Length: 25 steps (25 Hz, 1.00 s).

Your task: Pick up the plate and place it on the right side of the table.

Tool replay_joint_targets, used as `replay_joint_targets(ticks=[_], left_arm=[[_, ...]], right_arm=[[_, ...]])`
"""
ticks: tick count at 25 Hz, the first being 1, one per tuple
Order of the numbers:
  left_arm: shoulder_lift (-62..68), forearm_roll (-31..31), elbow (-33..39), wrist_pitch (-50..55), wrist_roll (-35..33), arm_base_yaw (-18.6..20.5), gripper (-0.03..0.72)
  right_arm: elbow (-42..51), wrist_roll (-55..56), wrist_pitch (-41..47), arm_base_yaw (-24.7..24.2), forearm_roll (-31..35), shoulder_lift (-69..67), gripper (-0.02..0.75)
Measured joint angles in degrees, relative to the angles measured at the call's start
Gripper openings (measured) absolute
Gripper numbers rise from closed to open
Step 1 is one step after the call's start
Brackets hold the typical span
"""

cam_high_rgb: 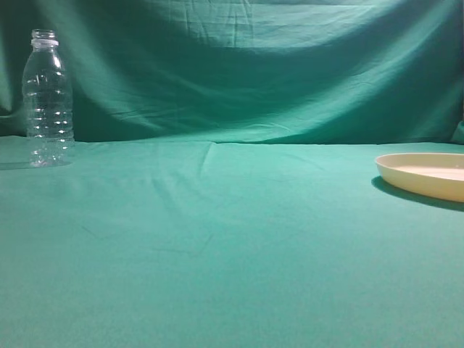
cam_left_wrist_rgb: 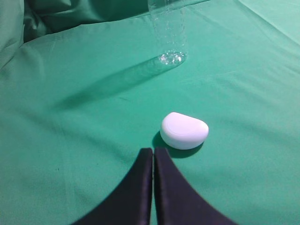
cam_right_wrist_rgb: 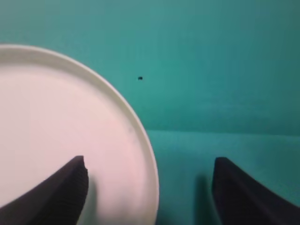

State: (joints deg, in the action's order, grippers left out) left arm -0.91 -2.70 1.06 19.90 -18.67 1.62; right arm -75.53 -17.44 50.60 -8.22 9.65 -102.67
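Observation:
The cream-yellow plate (cam_high_rgb: 424, 174) lies flat on the green table (cam_high_rgb: 232, 246) at the far right edge of the exterior view, partly cut off. In the right wrist view the plate (cam_right_wrist_rgb: 61, 136) fills the left half. My right gripper (cam_right_wrist_rgb: 150, 180) is open wide, with its left finger over the plate's inside and its right finger over bare cloth, so the rim lies between them. My left gripper (cam_left_wrist_rgb: 153, 157) is shut and empty, low over the cloth at the left. Neither gripper shows in the exterior view.
A clear plastic bottle (cam_high_rgb: 48, 101) stands upright at the far left; its base shows in the left wrist view (cam_left_wrist_rgb: 171, 47). A small white rounded object (cam_left_wrist_rgb: 184, 131) lies just ahead of my left fingertips. A green backdrop hangs behind the table.

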Motion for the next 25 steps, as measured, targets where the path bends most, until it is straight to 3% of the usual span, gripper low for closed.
replay_joint_targets(ticks=[2,7,10,18,25], left_arm=[[0.0,0.0,0.0,0.0,0.0,0.0,0.0],[0.0,0.0,0.0,0.0,0.0,0.0,0.0],[0.0,0.0,0.0,0.0,0.0,0.0,0.0],[0.0,0.0,0.0,0.0,0.0,0.0,0.0],[0.0,0.0,0.0,0.0,0.0,0.0,0.0]], right_arm=[[-5.07,1.64,6.95,0.0,0.12,1.72,0.509],[-14.61,5.22,18.94,0.0,3.12,7.8,0.131],[-15.98,5.35,20.2,0.0,5.77,14.34,0.0],[-13.48,4.87,21.38,0.0,7.35,37.07,0.0],[4.3,4.87,9.16,0.0,8.05,63.49,0.0]])
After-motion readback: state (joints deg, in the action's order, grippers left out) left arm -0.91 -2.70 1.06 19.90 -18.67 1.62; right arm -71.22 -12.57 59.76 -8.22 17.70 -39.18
